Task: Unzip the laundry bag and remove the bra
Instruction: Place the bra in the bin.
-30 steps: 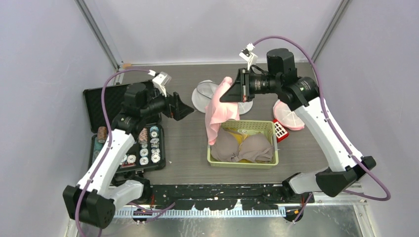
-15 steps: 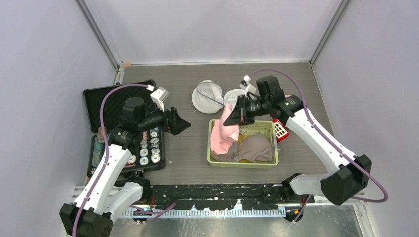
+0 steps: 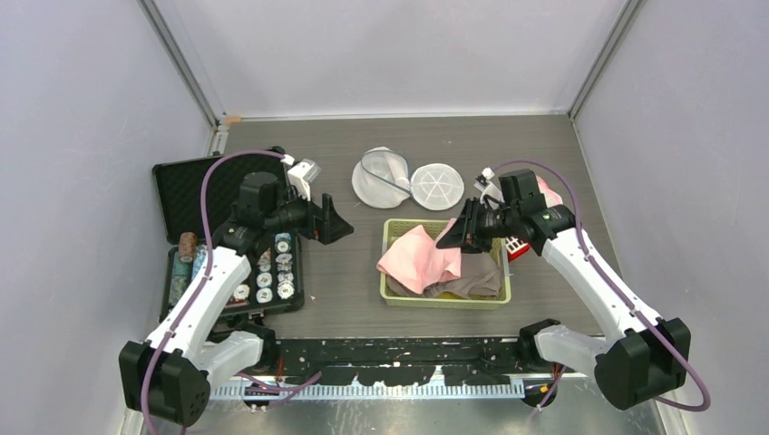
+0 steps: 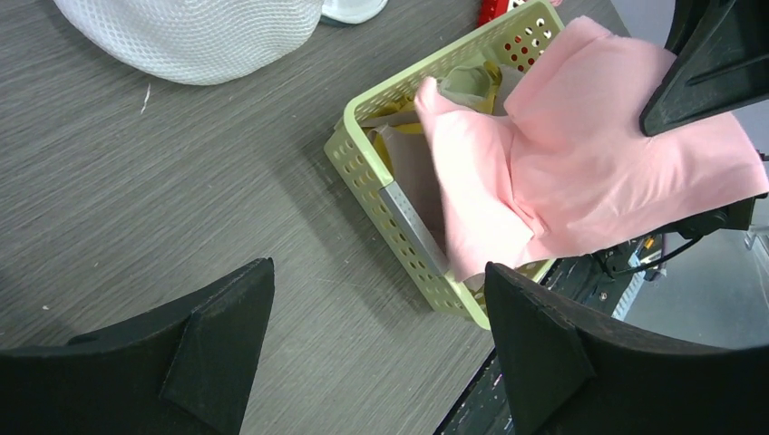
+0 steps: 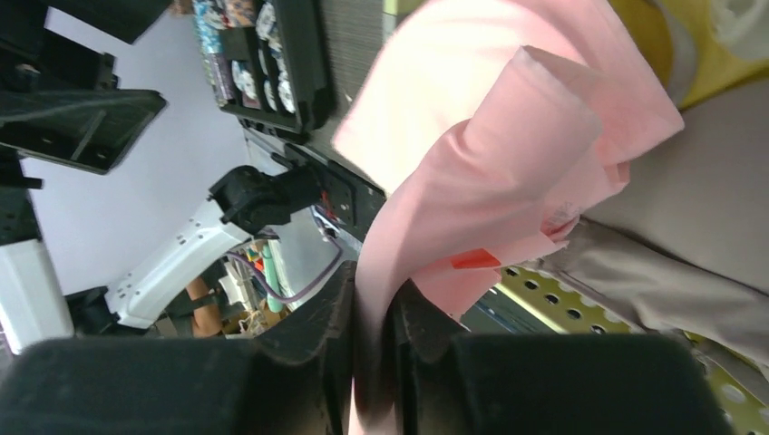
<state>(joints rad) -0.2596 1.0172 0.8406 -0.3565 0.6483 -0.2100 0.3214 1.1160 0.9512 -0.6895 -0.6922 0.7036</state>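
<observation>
Pinching a fold of the pink bra (image 5: 508,136) between nearly closed jaws, the right gripper (image 3: 460,237) hangs over the green basket (image 3: 444,302), where the bra drapes across grey garments (image 3: 476,276) and over one rim. The left gripper (image 4: 378,272) hovers spread wide, empty, near the white mesh laundry bag (image 3: 379,177)

The pink bra (image 3: 417,258) is soft and crumpled, spread over the left half of the green basket (image 3: 444,302) and spilling across its left rim; one fold sits pinched in the right gripper (image 3: 461,237); the white mesh laundry bag (image 3: 376,177) lies open on the worktop (image 3: 345,272) behind the basket, apart from it.
</observation>
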